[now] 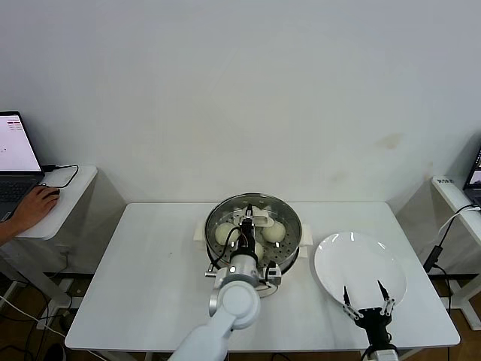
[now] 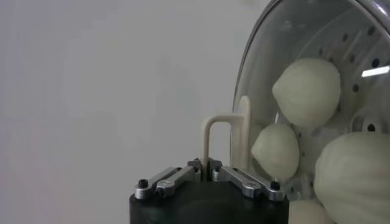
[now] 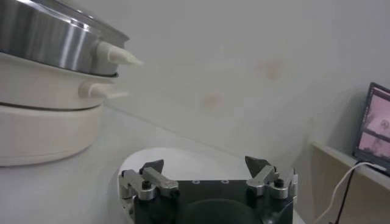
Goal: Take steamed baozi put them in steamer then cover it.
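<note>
The steamer (image 1: 291, 223) stands at the table's middle, on its cream-white base (image 3: 42, 128). The cover (image 1: 225, 214) lies over its top. Through the glass (image 2: 268, 55) I see baozi on the perforated tray (image 2: 306, 91) (image 2: 276, 150) (image 2: 353, 176); several show in the head view (image 1: 273, 232) (image 1: 225, 235). My left gripper (image 1: 248, 221) is above the steamer's centre, shut on the cover's cream-white handle (image 2: 219, 131); its jaws (image 2: 205, 165) pinch one leg of it. My right gripper (image 1: 368, 295) is open and empty over the near edge of the plate.
A flat white plate (image 1: 361, 259) lies right of the steamer, also in the right wrist view (image 3: 183, 159). A side table with a laptop (image 1: 15, 150) and a person's hand (image 1: 34, 207) stands at the left. Another side table (image 1: 458, 195) with cables is at the right.
</note>
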Available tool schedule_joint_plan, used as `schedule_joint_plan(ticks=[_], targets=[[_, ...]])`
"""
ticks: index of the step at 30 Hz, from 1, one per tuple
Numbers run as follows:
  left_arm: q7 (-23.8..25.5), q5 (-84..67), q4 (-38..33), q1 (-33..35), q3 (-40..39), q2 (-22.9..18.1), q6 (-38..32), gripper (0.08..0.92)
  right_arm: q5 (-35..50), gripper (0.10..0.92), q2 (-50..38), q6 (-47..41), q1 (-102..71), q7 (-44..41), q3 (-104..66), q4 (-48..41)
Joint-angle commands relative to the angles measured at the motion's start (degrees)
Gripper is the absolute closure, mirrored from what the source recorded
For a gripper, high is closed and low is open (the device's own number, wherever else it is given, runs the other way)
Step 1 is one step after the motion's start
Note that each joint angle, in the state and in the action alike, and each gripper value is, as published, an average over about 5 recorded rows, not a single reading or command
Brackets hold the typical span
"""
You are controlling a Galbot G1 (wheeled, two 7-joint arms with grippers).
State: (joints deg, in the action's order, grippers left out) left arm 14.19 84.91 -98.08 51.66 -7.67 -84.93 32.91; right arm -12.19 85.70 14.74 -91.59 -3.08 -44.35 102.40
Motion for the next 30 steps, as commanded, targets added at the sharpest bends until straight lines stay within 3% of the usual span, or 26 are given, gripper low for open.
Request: schedule_joint_plan(ticks=[1, 6, 11, 15, 18, 21, 24, 27, 30], targets=[[-0.5, -1.3, -1.1, 0.4, 0.0, 0.4, 0.1, 0.801, -0.2, 0.203, 0.1, 0.1, -0.1, -0.1, 0.1, 0.1], [-0.5, -2.5, -5.6, 2.1, -0.4, 2.2, 0.1, 0.655, -0.5, 0.202, 0.3, 0.1, -0.2, -0.1, 0.1, 0.2], [-1.8, -5.9, -13.8, 6.6, -0.5, 6.4, -0.2, 0.507, -0.6, 0.203, 0.3, 0.0, -0.5, -0.1, 0.1, 0.3], [-5.4, -14.1, -22.2, 12.4, 0.9, 11.9, -1.5, 0.395, -0.6, 0.202, 0.3, 0.1, -0.9, -0.1, -0.1, 0.5], [-10.1, -22.8, -28.7, 18.3, 6.2, 15.5, -3.9, 0.308, -0.7, 0.202, 0.3, 0.1, -1.2, -0.1, -0.1, 0.7], [-17.5, -38.6, -33.3, 26.0, 14.7, 17.6, -8.7, 0.228, -0.5, 0.203, 0.2, 0.1, -1.6, -0.1, 0.0, 1.3], [-24.3, -65.9, -34.5, 34.0, 25.0, 18.3, -20.7, 0.186, -0.1, 0.203, 0.0, 0.3, -2.0, -0.3, 0.0, 1.6], [-28.0, -88.0, -33.7, 39.9, 33.6, 18.1, -30.9, 0.178, 0.4, 0.202, -0.3, 0.8, -2.6, -0.5, 0.2, 1.9], [-30.0, -98.1, -32.8, 43.9, 37.9, 17.4, -33.6, 0.177, 1.7, 0.203, -0.9, 1.2, -3.5, -1.0, 0.9, 2.6]])
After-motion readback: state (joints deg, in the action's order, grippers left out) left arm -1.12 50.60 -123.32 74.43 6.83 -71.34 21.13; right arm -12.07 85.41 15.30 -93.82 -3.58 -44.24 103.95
